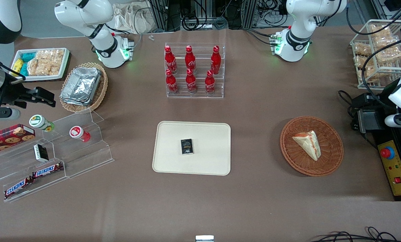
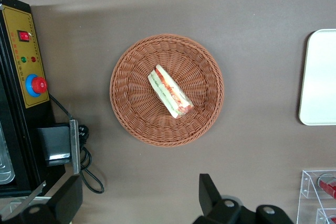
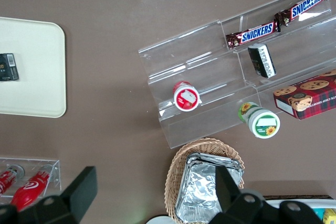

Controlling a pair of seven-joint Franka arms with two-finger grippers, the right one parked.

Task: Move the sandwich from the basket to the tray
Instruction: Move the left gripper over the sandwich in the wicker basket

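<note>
Left wrist view shows the claw (image 2: 142, 203) spread and empty, held high above the surface (image 2: 252, 171) near the black machine, well off from the basket (image 2: 126, 114), not yet over the sandwich (image 2: 169, 92). The sandwich lies flat inside the basket, near its middle, with the red and green filling edge exposed. In the front view the tray (image 1: 173, 161) sits well apart from the basket, toward the parked arm's end, with a small black box (image 1: 187, 147) resting near its centre. For a sound grasp, the claw should likely be centred over the wedge and the fingers set across the two bread faces, then lowered without pressing the wicker. Release is best aimed at bare tray area beside the box.
</note>
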